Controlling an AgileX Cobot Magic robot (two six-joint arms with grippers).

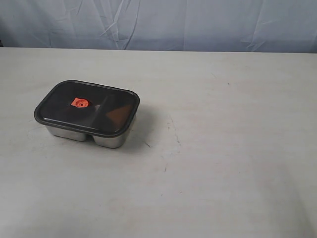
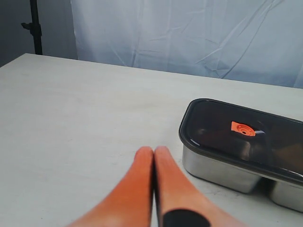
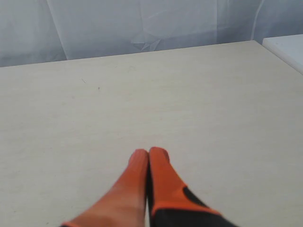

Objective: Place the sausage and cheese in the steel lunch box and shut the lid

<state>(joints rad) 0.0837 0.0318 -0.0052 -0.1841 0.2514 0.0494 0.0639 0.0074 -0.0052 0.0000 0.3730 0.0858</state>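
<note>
The steel lunch box (image 1: 64, 133) stands on the left part of the white table, and the dark lid (image 1: 99, 96) with its orange valve (image 1: 79, 102) lies flat on top of it. A dim brown-orange shape (image 1: 119, 115) shows through the lid over the smaller compartment; I cannot tell what it is. The sausage and the cheese are hidden. No arm shows in the exterior view. My left gripper (image 2: 154, 150) is shut and empty, a short way from the lunch box (image 2: 213, 168) and lid (image 2: 265, 142). My right gripper (image 3: 148, 152) is shut and empty above bare table.
A pale blue curtain (image 1: 158, 22) hangs behind the table's far edge. A black stand (image 2: 33, 23) rises beyond one table corner. A white surface (image 3: 286, 47) adjoins the table beyond my right gripper.
</note>
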